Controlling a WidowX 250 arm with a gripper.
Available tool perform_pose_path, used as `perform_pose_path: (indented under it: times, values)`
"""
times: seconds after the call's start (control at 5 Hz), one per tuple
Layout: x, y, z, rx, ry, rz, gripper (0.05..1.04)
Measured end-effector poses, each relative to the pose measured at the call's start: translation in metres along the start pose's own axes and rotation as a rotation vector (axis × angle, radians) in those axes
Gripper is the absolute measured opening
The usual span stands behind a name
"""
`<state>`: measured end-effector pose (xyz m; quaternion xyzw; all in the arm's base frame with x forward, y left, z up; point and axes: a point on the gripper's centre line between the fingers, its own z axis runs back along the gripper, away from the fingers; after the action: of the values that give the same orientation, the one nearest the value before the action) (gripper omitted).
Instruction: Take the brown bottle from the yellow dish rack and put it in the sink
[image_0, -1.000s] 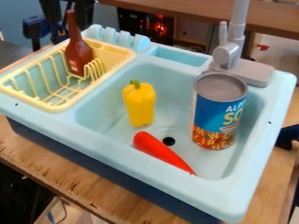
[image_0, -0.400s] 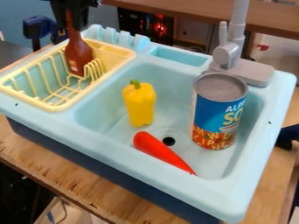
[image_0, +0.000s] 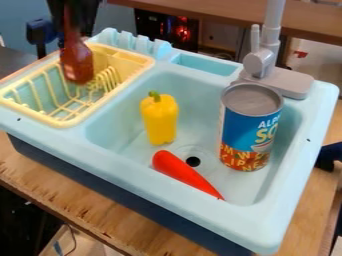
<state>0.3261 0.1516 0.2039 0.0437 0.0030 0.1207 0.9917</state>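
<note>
At the upper left, the black gripper (image_0: 72, 31) is shut on the neck of a brown bottle (image_0: 77, 64). The bottle hangs roughly upright over the back part of the yellow dish rack (image_0: 72, 121), its outline a little blurred; whether its base touches the rack I cannot tell. In the light-blue sink (image_0: 120, 142), a yellow bell pepper (image_0: 160, 120) stands upright near the left wall. A red cone-shaped vegetable (image_0: 184, 173) lies beside the drain, and a large soup can (image_0: 248, 129) stands at the right.
The grey faucet (image_0: 262, 62) rises from the sink's back right rim. A blue clamp-like object (image_0: 41, 31) is behind the rack at the left. The sink unit rests on a wooden counter (image_0: 87, 205).
The gripper came down over the bottle's neck and took hold of it. The bottle has since shifted slightly left and up. The pepper, red vegetable and can stayed where they were.
</note>
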Motion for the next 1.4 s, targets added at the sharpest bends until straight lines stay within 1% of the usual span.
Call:
perform_pose_path:
  times: [0.2,0.4,0.6,0.8,1.0,1.2,1.4]
  values:
    - [-0.017,-0.011,0.037,0.077,-0.039,0.016,0.334]
    - [-0.045,-0.035,0.058,0.124,-0.047,-0.016,0.334]
    - [-0.076,-0.073,0.068,0.130,-0.052,-0.059,0.334]
    - [-0.099,-0.106,0.082,0.107,-0.070,-0.103,0.334]
    - [-0.109,-0.129,0.083,0.064,-0.085,-0.153,0.334]
    - [-0.114,-0.145,0.068,0.041,-0.036,-0.181,0.334]
    - [-0.115,-0.150,0.050,0.041,0.014,-0.174,0.334]
